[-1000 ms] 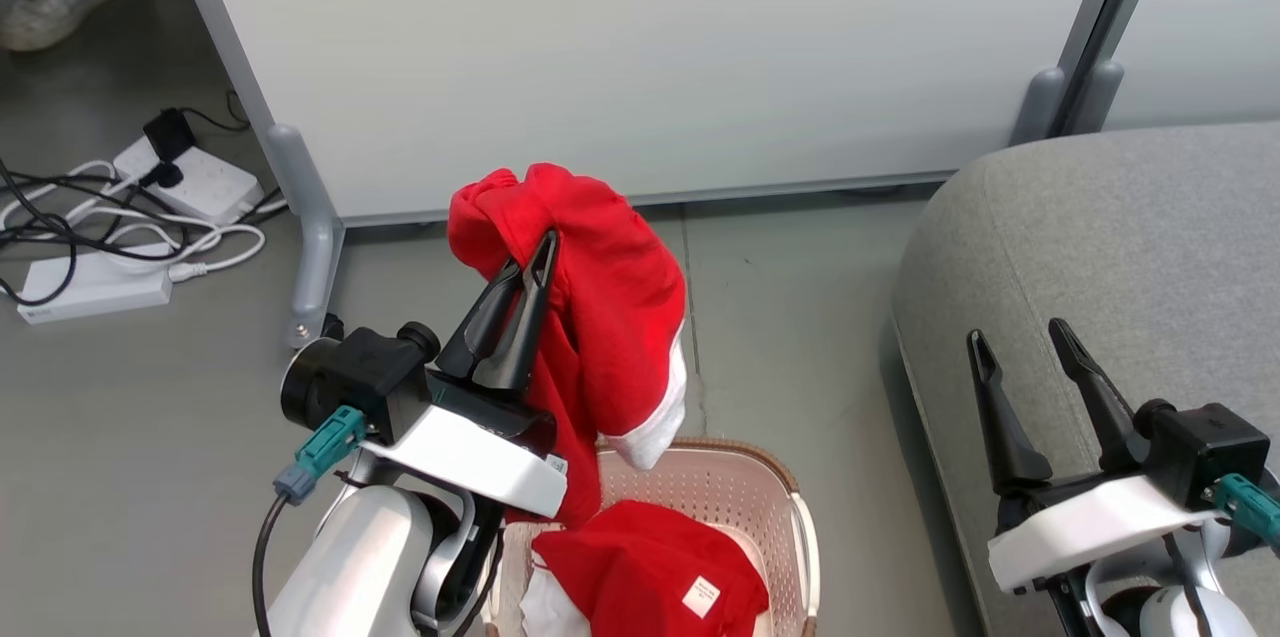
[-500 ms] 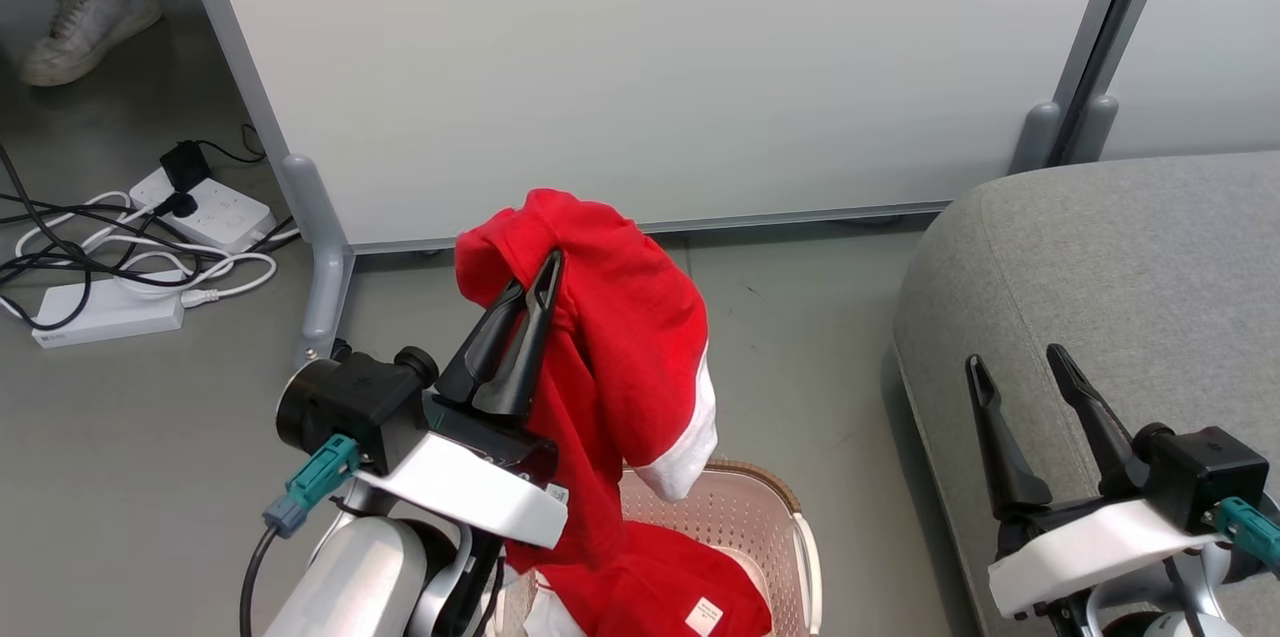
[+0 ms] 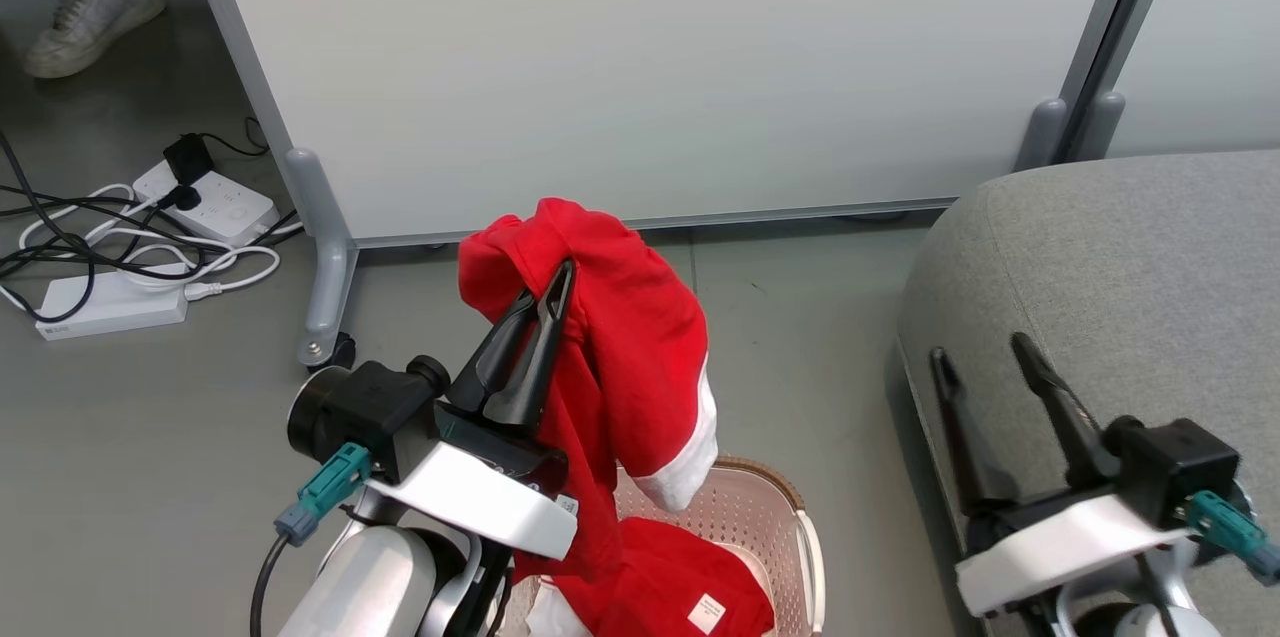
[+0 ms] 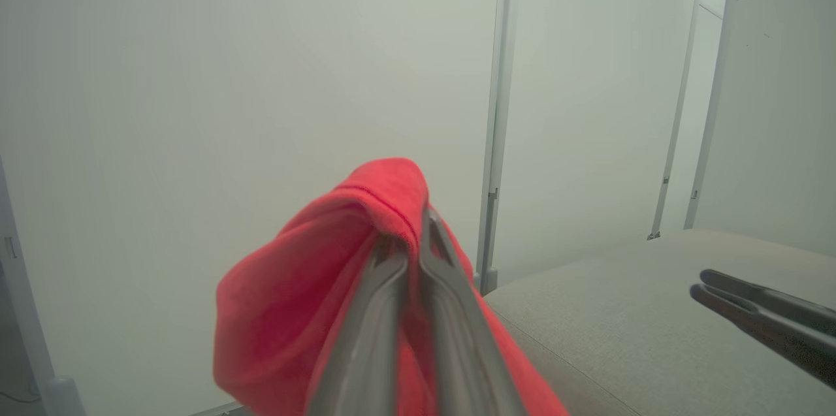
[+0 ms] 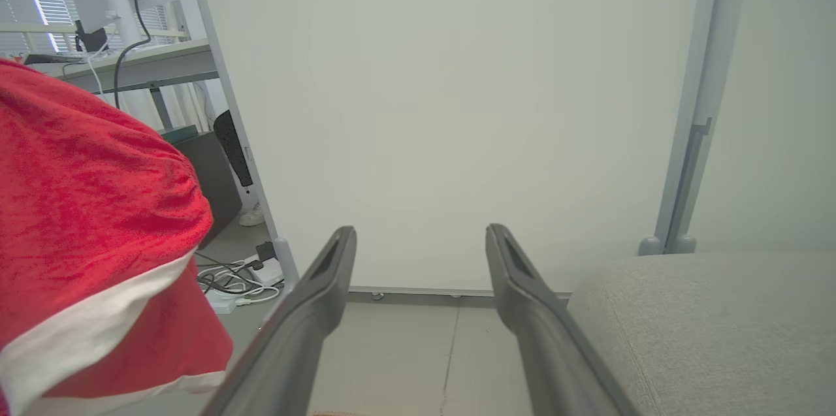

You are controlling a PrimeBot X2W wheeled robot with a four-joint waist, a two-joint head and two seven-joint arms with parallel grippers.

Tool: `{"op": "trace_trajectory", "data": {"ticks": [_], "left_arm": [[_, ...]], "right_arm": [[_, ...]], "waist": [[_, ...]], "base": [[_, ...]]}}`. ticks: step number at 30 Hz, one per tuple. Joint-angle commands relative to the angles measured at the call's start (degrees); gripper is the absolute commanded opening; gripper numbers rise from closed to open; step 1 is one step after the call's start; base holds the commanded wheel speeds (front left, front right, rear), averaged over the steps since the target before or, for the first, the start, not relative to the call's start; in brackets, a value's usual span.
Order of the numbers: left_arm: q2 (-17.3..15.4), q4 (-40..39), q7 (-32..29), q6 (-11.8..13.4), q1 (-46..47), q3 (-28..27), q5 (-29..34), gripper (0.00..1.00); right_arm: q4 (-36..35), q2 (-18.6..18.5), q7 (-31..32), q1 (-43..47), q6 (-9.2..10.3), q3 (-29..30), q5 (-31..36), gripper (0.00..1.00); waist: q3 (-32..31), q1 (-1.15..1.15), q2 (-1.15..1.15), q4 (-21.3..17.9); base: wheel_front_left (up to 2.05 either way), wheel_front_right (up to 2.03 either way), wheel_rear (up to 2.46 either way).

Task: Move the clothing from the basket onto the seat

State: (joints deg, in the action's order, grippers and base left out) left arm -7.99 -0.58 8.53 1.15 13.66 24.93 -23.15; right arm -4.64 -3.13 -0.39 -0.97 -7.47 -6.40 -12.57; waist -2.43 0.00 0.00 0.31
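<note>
Head view: we record a white partition panel point(image 3: 650, 67) behind the work, with power strips point(image 3: 200, 202), cables point(image 3: 100, 257) and a person's shoe point(image 3: 90, 12) at the far left. The left gripper point(image 3: 560, 279) is clamped on a red garment point(image 3: 630, 347). It hangs lengthwise, white hem lowest, above the far rim of the basket point(image 3: 795, 517). A second red garment point(image 3: 670, 577) lies inside. The right gripper point(image 3: 980, 352) stands spread and empty at the left edge of the seat point(image 3: 1120, 247). Left wrist view: the fingers pinch a fold at the garment's top, with the seat to the right. Right wrist view: fingers apart, garment at left, bare floor point(image 5: 418, 364) between it and the seat.
</note>
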Motion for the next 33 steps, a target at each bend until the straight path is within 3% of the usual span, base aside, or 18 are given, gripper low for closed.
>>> {"op": "trace_trajectory", "data": {"ticks": [1, 5, 12, 26, 28, 33], "left_arm": [[-0.1, -0.2, 0.0, 0.2, 0.2, -0.1, -0.1, 0.0], [0.0, -0.2, 0.1, 0.2, 0.6, 0.4, 0.0, 0.0], [0.5, 0.4, 0.1, 0.0, 1.2, 1.7, 0.3, 0.0], [0.9, 0.7, 0.0, -0.5, 1.8, 4.1, 0.2, 0.0], [1.0, 0.7, 0.0, -0.6, 1.9, 4.3, 0.1, 0.0], [1.1, 0.6, 0.7, -0.5, 2.0, 4.5, 0.1, 0.0]], "right_arm": [[-0.3, 0.0, 0.2, -0.8, -0.05, -0.3, -0.1, 1.0], [-1.7, 0.1, 1.0, -2.6, -0.05, -6.4, -1.8, 1.0], [0.4, 0.0, 2.3, -8.5, -0.05, -23.2, -7.4, 1.0], [16.3, 0.1, 1.6, -20.1, -0.05, -34.4, -9.8, 1.0], [17.6, 0.1, 0.9, -21.5, -0.05, -35.2, -10.7, 0.0], [20.0, 0.1, -0.5, -23.3, -0.05, -36.4, -12.5, 0.0]], "waist": [[0.0, 0.0, 0.0, 0.1], [0.2, 0.0, 0.0, 0.4], [0.6, 0.0, 0.0, 1.5], [0.9, 0.0, 0.0, 3.3], [0.9, 0.0, 0.0, 3.6], [0.8, 0.0, 0.0, 3.9]], "base": [[0.0, 0.0, 0.0], [0.0, 0.0, 0.0], [0.0, 0.0, 0.0], [0.0, 0.0, 0.0], [0.0, 0.0, 0.0], [0.0, 0.0, 0.0]]}}
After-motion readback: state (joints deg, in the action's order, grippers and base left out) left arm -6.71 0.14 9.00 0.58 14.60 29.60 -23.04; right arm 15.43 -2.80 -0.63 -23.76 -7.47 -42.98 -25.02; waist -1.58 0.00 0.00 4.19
